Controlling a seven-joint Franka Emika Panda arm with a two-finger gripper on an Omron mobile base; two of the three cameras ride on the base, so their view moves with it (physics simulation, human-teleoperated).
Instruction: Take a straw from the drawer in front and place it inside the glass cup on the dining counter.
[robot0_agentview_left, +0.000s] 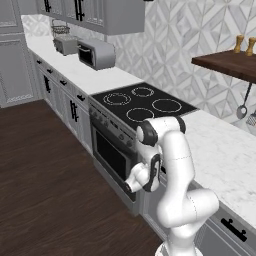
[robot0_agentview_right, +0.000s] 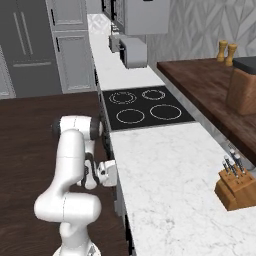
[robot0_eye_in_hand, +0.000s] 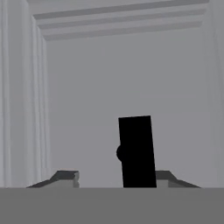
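The gripper (robot0_eye_in_hand: 117, 178) is seen at the lower centre of the hand view, its fingertips spread either side of the black handle (robot0_eye_in_hand: 137, 151) on the grey drawer (robot0_eye_in_hand: 131, 78) front.

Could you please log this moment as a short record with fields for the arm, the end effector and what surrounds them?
arm: bent down low in front of the cabinets beside the stove
end effector: right up against the grey drawer front, one finger either side of the black handle
grip: closing round the handle, contact not clear
drawer: closed as far as the hand view tells
counter: white marble, knife block at the right
far counter: toaster oven, toaster
shelf: two shakers
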